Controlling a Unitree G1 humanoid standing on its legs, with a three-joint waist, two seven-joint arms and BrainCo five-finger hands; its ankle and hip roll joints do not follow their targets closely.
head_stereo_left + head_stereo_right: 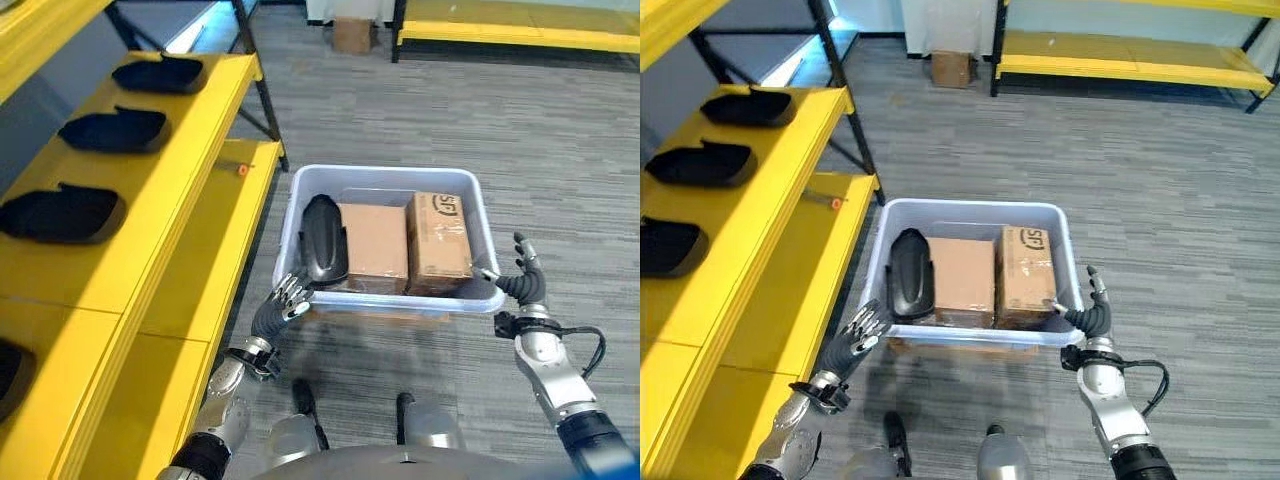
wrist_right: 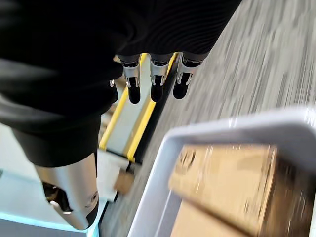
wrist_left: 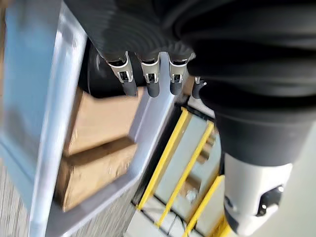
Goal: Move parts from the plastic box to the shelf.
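A pale blue plastic box (image 1: pixel 385 300) stands on a cardboard box beside a yellow shelf (image 1: pixel 170 190). In it lie a black moulded part (image 1: pixel 324 238) at the left and two brown cardboard boxes (image 1: pixel 372 247) (image 1: pixel 437 242). My left hand (image 1: pixel 280 303) is open at the box's near left corner, fingers straight beside the rim. At the near right corner my right hand (image 1: pixel 522 282) is open, thumb touching the rim, fingers pointing up. Several similar black parts (image 1: pixel 115 130) lie on the upper shelf board.
A lower yellow shelf board (image 1: pixel 215 250) juts toward the box, with a small orange thing (image 1: pixel 242 170) on it. The shelf's black leg (image 1: pixel 262 95) stands behind. Far back are a small cardboard box (image 1: pixel 352 35) and another yellow rack (image 1: pixel 520 35).
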